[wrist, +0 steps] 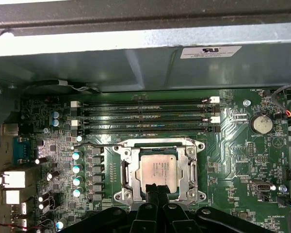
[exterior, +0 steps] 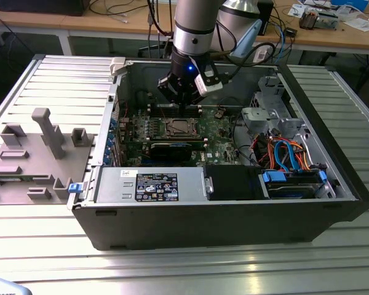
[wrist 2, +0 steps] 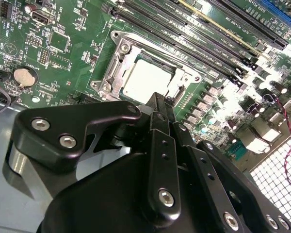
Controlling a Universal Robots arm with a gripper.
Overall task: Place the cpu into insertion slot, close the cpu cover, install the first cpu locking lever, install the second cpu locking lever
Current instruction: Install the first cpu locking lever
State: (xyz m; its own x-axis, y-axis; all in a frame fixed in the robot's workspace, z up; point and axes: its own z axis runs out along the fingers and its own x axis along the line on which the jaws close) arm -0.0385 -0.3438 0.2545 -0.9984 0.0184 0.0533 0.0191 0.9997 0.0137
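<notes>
cpu (wrist: 158, 168) seated in insertion slot (wrist: 190, 167), pincer (wrist: 156, 190) tips hiding its edge

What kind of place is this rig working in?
Probably an electronics lab or workshop bench. An opened computer case lies on a ribbed metal table, grey fixture blocks sit at the exterior view's left, and wooden desks with cables and parts stand behind.

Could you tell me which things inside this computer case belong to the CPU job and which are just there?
Part of the job:
- cpu, seated in the insertion slot
- cpu cover, lying down around the chip
- gripper, at the socket's edge

Just there:
- coin battery
- long black memory slots
- orange and blue cables
- grey fixture blocks outside the case
</notes>
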